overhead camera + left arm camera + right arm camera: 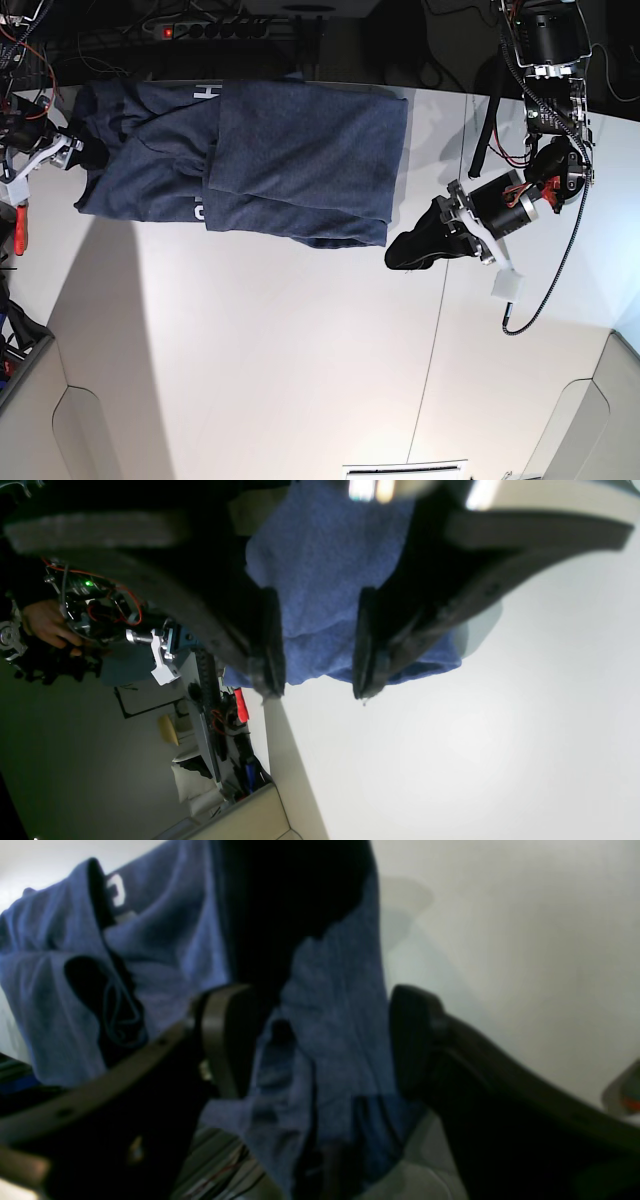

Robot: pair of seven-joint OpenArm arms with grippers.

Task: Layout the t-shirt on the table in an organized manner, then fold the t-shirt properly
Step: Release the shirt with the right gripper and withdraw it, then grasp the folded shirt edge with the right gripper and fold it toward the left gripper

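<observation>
T-shirt [290, 160] bunched along table [250, 380] far edge — near half bare, left gripper [317, 680] jaws part open and right gripper [320, 1040] jaws wide, cloth between.

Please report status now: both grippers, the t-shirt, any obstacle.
Left gripper part open, beside t-shirt edge. Right gripper open astride bunched cloth. Shirt partly folded on table. No obstacle seen.

t-shirt [250, 160] lettering mostly folded under, right gripper [75, 150] visible at cloth's end in base view
</observation>
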